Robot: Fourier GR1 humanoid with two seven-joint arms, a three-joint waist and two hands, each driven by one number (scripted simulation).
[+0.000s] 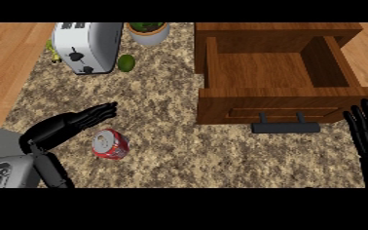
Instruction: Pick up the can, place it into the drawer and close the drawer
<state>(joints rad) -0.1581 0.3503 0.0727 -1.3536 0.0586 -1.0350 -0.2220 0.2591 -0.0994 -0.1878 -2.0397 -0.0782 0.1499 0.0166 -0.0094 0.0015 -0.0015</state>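
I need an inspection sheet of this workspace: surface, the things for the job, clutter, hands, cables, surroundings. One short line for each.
Surface: speckled stone counter, wooden floor at the left.
Job's things: red can standing upright on the counter; wooden drawer pulled open, nothing seen inside, black handle at its front.
Clutter: toaster, potted plant, green fruit at the back left.
Hands: left hand open, fingers straight, just beside the can; right hand open at the right edge, resting.
Cables: nothing seen.
Surroundings: nothing seen beyond counter and floor.
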